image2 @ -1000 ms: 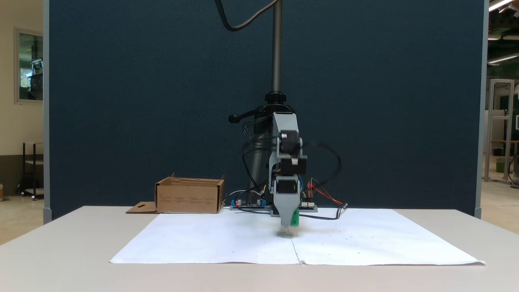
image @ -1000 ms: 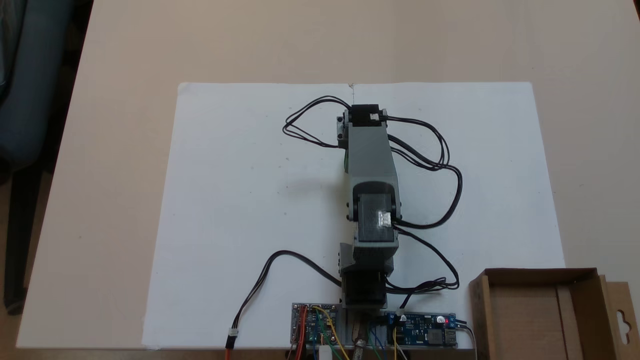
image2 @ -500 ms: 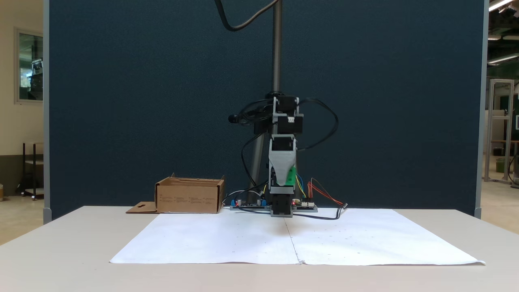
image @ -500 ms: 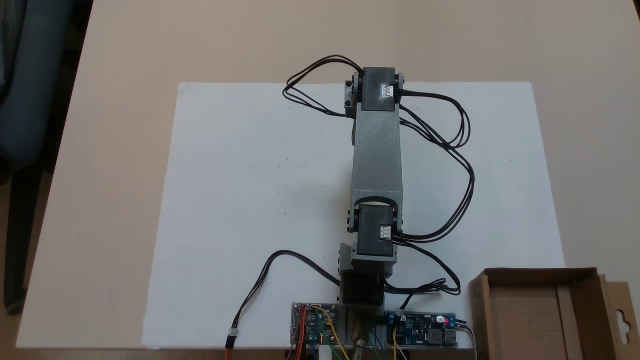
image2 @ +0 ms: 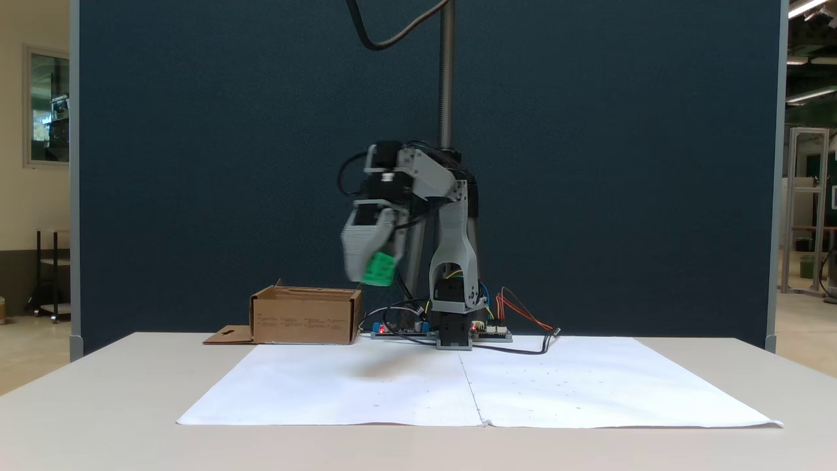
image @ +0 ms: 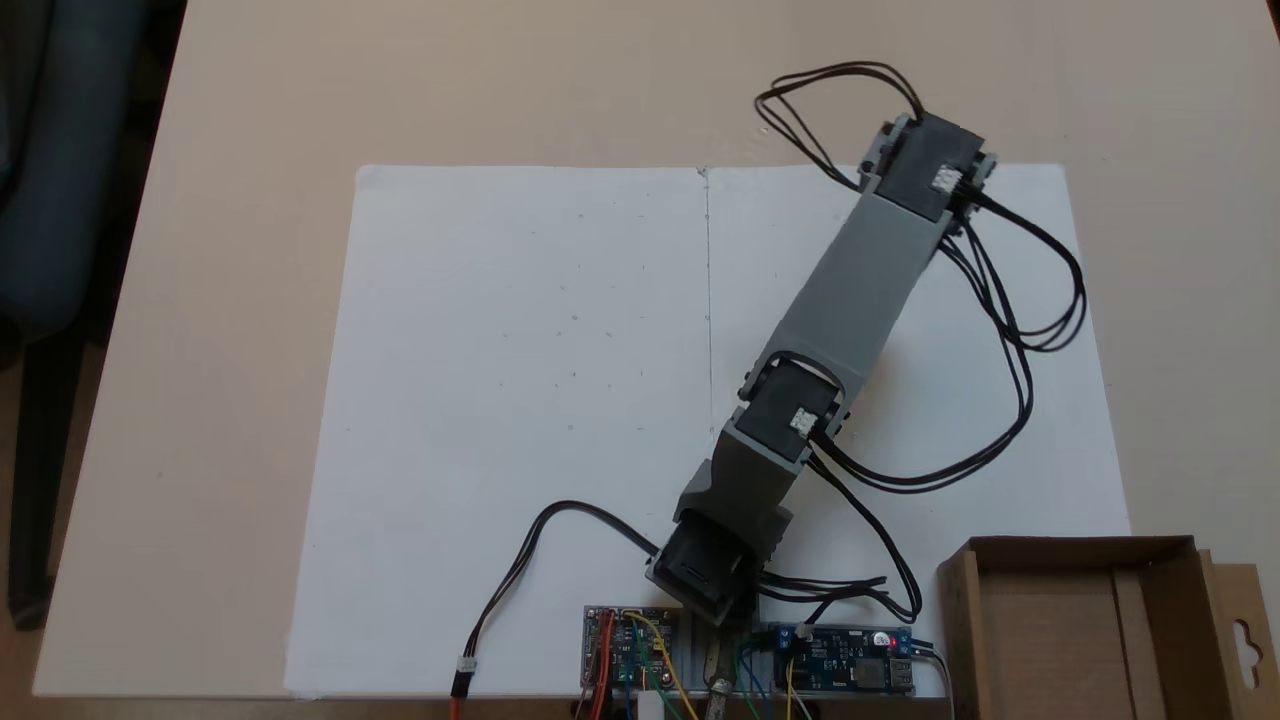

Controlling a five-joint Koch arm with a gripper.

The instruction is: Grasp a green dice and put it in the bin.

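Observation:
In a fixed view from the front, my gripper (image2: 373, 276) hangs high above the white paper, blurred by motion and pointing down. It is shut on the green dice (image2: 380, 268), a small bright green cube at its tip. The dice hovers just right of and above the bin (image2: 306, 319), a shallow brown cardboard box behind the paper's left part. From above, the bin (image: 1040, 640) sits at the bottom right. There the grey arm (image: 860, 290) slants up to the right and hides the jaws and the dice beneath it.
A white paper sheet (image: 520, 380) covers the middle of the table. Circuit boards (image: 630, 650) and loose black cables (image: 1020, 330) lie around the arm's base. A metal pole (image2: 447, 72) and a dark partition (image2: 196, 163) stand behind. The bin's flap (image: 1245, 630) sticks out sideways.
The gripper rose from the paper with the dice in it. The arm then swung towards the bin's side, right in the top view and left in the front view.

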